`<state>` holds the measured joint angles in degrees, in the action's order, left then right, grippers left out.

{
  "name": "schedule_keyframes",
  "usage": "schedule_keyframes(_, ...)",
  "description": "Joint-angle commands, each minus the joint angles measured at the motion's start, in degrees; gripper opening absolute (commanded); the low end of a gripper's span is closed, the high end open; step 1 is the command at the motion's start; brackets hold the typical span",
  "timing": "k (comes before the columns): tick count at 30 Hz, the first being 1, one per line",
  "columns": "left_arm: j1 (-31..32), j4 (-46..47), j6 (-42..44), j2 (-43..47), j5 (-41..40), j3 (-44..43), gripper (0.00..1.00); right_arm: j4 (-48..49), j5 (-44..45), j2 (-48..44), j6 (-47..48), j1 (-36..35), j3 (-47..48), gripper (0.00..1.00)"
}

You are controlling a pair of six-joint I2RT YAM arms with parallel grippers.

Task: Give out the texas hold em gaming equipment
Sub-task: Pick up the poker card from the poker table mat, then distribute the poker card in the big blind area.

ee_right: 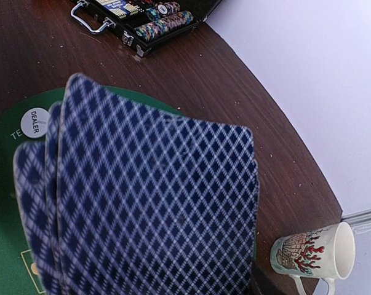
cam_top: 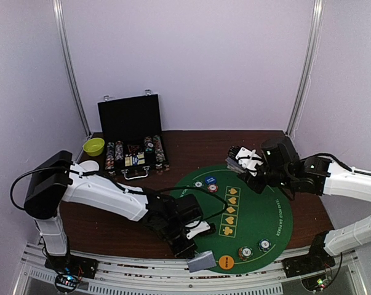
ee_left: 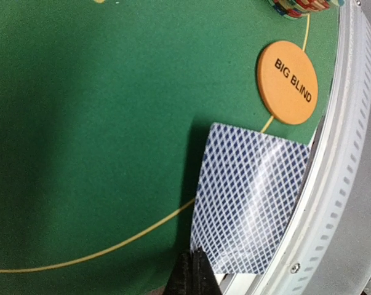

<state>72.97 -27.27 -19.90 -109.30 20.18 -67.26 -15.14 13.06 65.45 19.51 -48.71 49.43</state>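
- Green mat [cam_top: 259, 209] carries the layout. We see the orange disc [ee_left: 288, 82] marked BIG BLIND at its near edge, chips [cam_top: 245, 252] close by, and the white dealer disc [ee_right: 34, 121] toward the far side.
- Left gripper [ee_left: 191, 276] is pinched narrow on the corner of a single card [ee_left: 250, 196], back up. The card hangs just beside the orange disc with one edge out over the metal rail [ee_left: 339, 184], and its shadow on the felt tells us it is not lying flat.
- Right gripper [cam_top: 250, 167] clamps a fan of cards [ee_right: 154, 196] above the mat's far right edge. The fan hides the claw itself from the wrist camera.
- We judge the step in hand to be dealing a card to the near seat.
- Next move, as we read it: lower the card onto the felt, clear of both disc and rail, then part the claw — let go too near the rail, it could slide off the table.
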Motion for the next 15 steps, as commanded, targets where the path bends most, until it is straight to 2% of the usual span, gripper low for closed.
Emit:
schedule_keyframes(1,0.11,4.27,-5.8,6.43,-0.9,3.27,0.0,-1.79,0.96,-1.25,0.32,0.36,1.29,0.42)
schedule_keyframes(6,0.07,19.93,-18.86,14.06,-0.13,10.78,0.0,-2.52,0.38,-1.79,-0.72,0.37,2.19,0.42)
schedule_keyframes(10,-0.14,21.47,-23.82,17.25,-2.0,12.8,0.0,-2.74,-0.51,-2.15,-1.99,0.32,2.32,0.42)
schedule_keyframes(15,-0.55,29.29,-34.2,19.76,-0.56,19.41,0.0,-2.82,-1.49,-2.38,-3.22,0.34,2.48,0.42)
